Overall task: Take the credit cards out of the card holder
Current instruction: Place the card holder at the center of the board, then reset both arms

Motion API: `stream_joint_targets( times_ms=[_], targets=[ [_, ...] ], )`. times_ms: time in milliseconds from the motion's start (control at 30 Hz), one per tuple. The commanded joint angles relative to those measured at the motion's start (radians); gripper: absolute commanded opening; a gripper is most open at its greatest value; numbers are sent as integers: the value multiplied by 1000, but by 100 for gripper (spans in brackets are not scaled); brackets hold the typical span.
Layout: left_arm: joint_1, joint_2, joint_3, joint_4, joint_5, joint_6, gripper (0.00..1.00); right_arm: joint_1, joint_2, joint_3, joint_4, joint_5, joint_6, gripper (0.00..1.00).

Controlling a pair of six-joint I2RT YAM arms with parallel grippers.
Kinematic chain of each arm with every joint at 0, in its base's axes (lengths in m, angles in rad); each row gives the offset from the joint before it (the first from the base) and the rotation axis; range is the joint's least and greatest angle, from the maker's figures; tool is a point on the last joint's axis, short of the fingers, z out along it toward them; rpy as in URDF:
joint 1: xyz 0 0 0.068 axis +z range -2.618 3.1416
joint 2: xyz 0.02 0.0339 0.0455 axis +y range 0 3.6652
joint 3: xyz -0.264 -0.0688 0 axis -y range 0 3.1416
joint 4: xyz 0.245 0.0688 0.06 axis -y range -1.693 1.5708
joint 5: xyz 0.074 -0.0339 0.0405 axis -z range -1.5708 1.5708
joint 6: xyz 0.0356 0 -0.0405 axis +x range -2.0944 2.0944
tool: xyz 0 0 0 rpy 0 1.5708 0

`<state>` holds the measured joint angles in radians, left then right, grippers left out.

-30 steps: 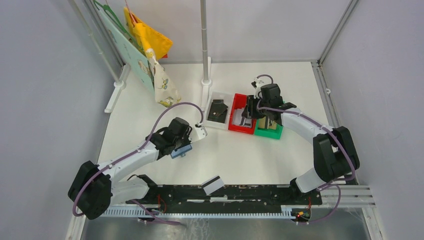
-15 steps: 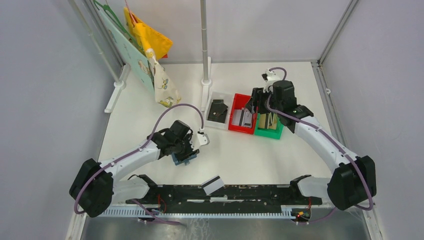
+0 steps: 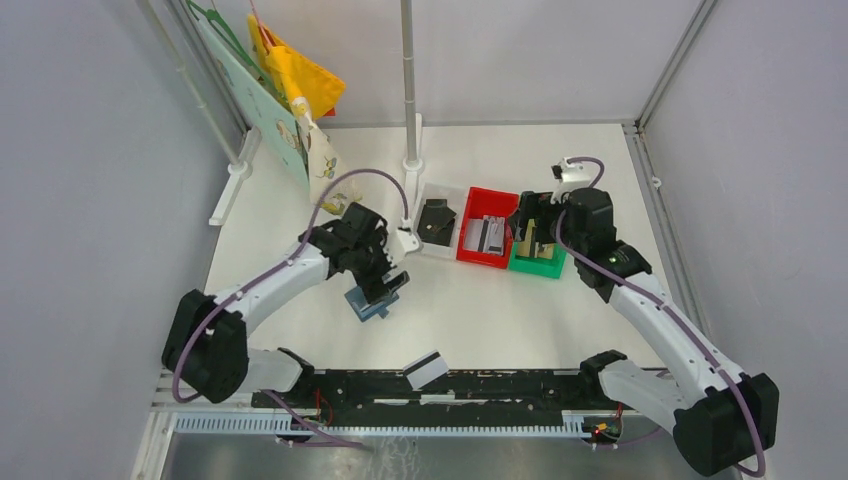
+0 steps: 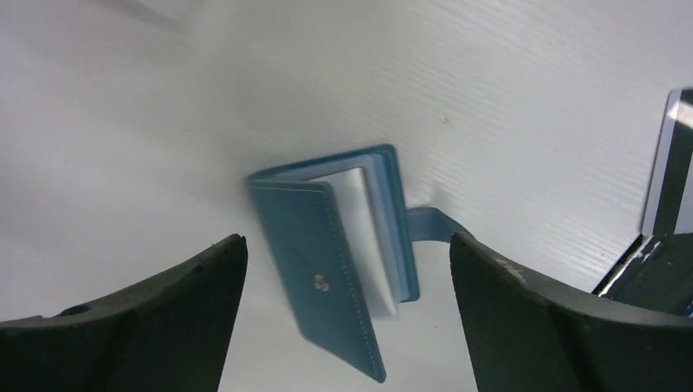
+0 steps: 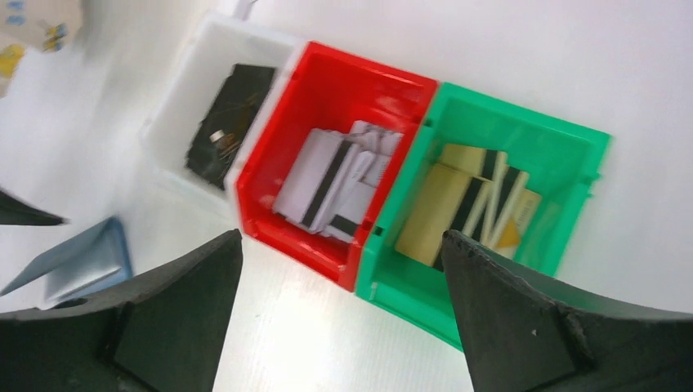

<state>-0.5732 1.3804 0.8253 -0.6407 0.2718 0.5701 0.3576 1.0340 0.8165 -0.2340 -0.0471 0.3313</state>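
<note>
The card holder (image 4: 327, 261) is a teal-blue stitched wallet with a metal snap stud. It lies half-folded on the white, finely ribbed worktop (image 4: 531, 122), with glossy clear pockets fanning out of it. It sits directly under the left tool (image 4: 345, 245), whose matte black fingers are spread wide on either side and touch nothing.

The right tool (image 5: 342, 237) is equally spread and holds nothing. Below it, the red bin (image 5: 282, 122) holds grey cards (image 5: 331, 184) with dark stripes, and the green bin (image 5: 588, 155) beside it holds gold cards (image 5: 445, 204).

The right wrist view and the top view look into the bins. The top view and the left wrist view show a lone striped card (image 3: 426, 369) well toward the arm bases from the left tool.
</note>
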Motion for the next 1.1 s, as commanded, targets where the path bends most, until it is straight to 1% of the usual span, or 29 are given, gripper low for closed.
stream_joint_targets(
  times_ms=[0, 33, 133, 233, 333, 400, 433, 500, 567, 633, 667, 767, 867, 933, 1000, 1067],
  targets=[
    [84, -131, 168, 57, 35, -68, 99, -13, -72, -49, 28, 237, -13, 98],
    [114, -145, 213, 38, 55, -74, 100, -15, -87, -69, 25, 299, -10, 98],
    [253, -186, 276, -14, 148, -66, 100, -31, -135, -149, 40, 459, 11, 98],
    [402, -219, 281, -29, 223, -26, 100, -41, -191, -236, 63, 638, 17, 98],
    [554, -253, 177, 60, 273, -24, 100, -49, -265, -378, 145, 872, 36, 98],
    [672, -269, 74, 174, 311, -59, 100, -48, -322, -508, 281, 993, -15, 98],
    [717, -271, 23, 233, 324, -76, 100, -49, -345, -582, 366, 1063, -43, 98],
    [788, -262, -83, 366, 331, -107, 100, -48, -379, -715, 536, 1152, -90, 98],
    [834, -242, -173, 498, 342, -153, 100, -50, -380, -826, 734, 1169, -176, 98],
    [864, -212, -245, 670, 345, -228, 100, -52, -332, -915, 912, 1154, -229, 98],
    [869, -190, -274, 745, 344, -267, 100, -54, -294, -947, 1014, 1137, -265, 98],
    [872, -145, -322, 919, 345, -408, 100, -60, -111, -979, 1239, 1140, -307, 98],
    [871, -111, -409, 1172, 346, -511, 100, -64, 46, -999, 1488, 1095, -388, 98],
    [871, -66, -458, 1303, 324, -552, 100, -69, 107, -975, 1542, 1020, -434, 98],
    [870, -13, -477, 1379, 303, -567, 100, -82, 153, -955, 1576, 966, -460, 98],
    [872, 27, -489, 1464, 276, -616, 100, -101, 188, -959, 1617, 923, -451, 98]
  ],
)
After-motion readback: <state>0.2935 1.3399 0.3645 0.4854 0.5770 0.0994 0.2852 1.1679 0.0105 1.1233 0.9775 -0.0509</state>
